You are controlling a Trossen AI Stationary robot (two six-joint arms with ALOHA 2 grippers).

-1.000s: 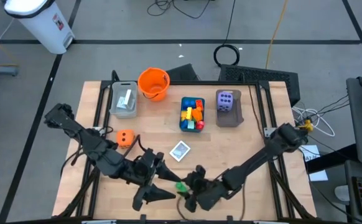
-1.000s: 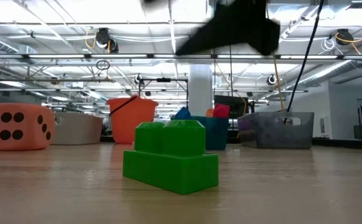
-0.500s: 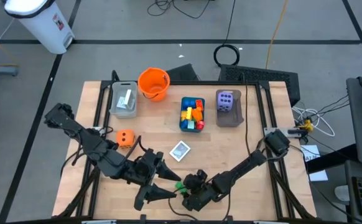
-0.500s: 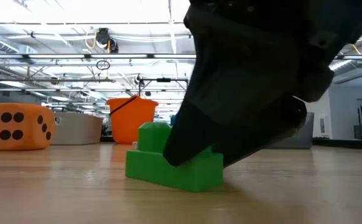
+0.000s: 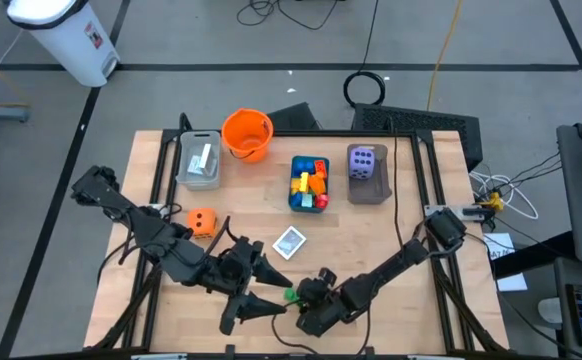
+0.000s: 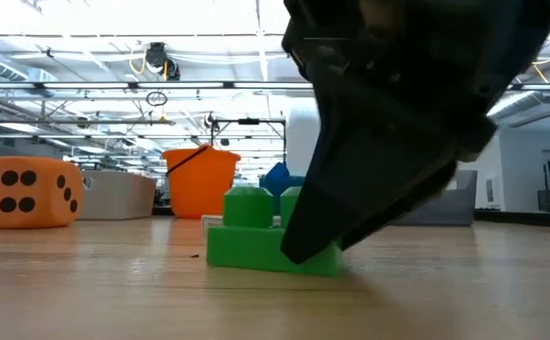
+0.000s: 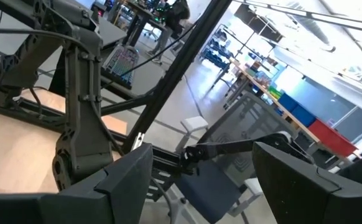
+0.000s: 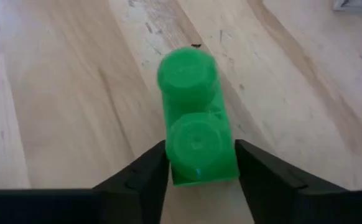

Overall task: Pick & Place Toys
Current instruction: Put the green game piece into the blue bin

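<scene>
1. right gripper [image 8: 198, 171] has its fingers either side of the green brick [image 8: 193, 118], seemingly touching it, brick on the table.
2. left gripper [image 5: 261, 287] sits spread wide high above the table, empty.
3. orange die [image 5: 202, 222] and card [image 5: 289, 242] lie unsorted beyond; blue tray [image 5: 295, 199] already holds bricks.

No text, label, brand, number or sign can be read in any view.

You see a green two-stud brick [image 8: 195, 134] flat on the wood near the table's front edge, studs up. An orange die [image 5: 202, 222] and a white card [image 5: 289, 242] lie farther back.
</scene>
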